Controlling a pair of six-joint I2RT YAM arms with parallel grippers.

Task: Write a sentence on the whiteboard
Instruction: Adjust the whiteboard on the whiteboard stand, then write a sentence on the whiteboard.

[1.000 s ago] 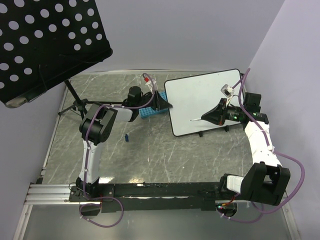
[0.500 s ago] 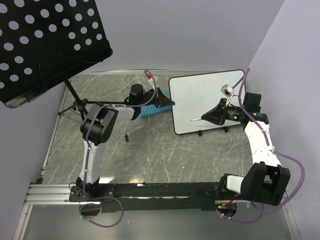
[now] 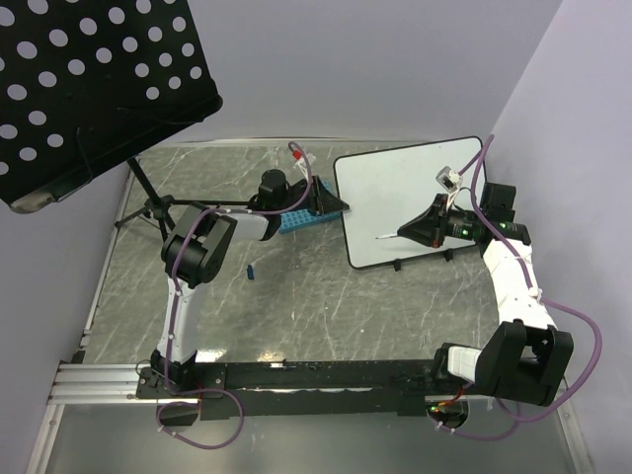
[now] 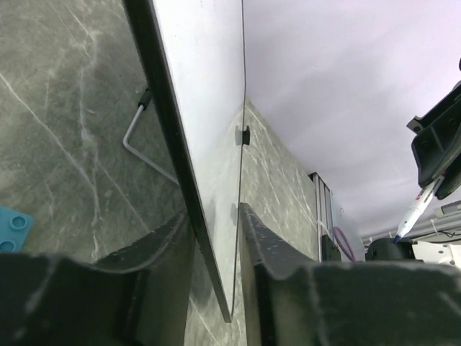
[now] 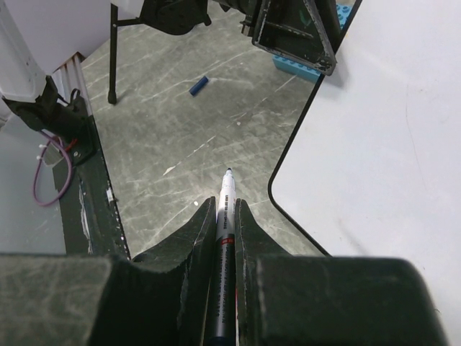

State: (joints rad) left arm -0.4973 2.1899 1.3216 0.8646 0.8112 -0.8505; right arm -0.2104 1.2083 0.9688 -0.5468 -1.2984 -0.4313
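Observation:
The whiteboard (image 3: pixel 410 193) stands tilted on small black feet at the back right, and its face is blank; no sentence shows. My left gripper (image 3: pixel 341 205) is shut on the board's left edge; in the left wrist view the thin dark edge of the whiteboard (image 4: pixel 205 94) runs between my fingers (image 4: pixel 216 231). My right gripper (image 3: pixel 405 232) is shut on a white marker (image 3: pixel 387 236), uncapped, with its tip just off the board's lower left part. In the right wrist view the marker (image 5: pixel 227 194) points over the table beside the corner of the whiteboard (image 5: pixel 389 144).
A blue gridded rack (image 3: pixel 294 219) lies under my left arm, left of the board. A small blue cap (image 3: pixel 253 270) lies on the grey marble table. A black perforated music stand (image 3: pixel 89 79) on a tripod overhangs the back left. The wall is close on the right.
My left gripper has moved a little to the right with the board's left edge, and the board has shifted that way. My right arm and the marker have stayed still.

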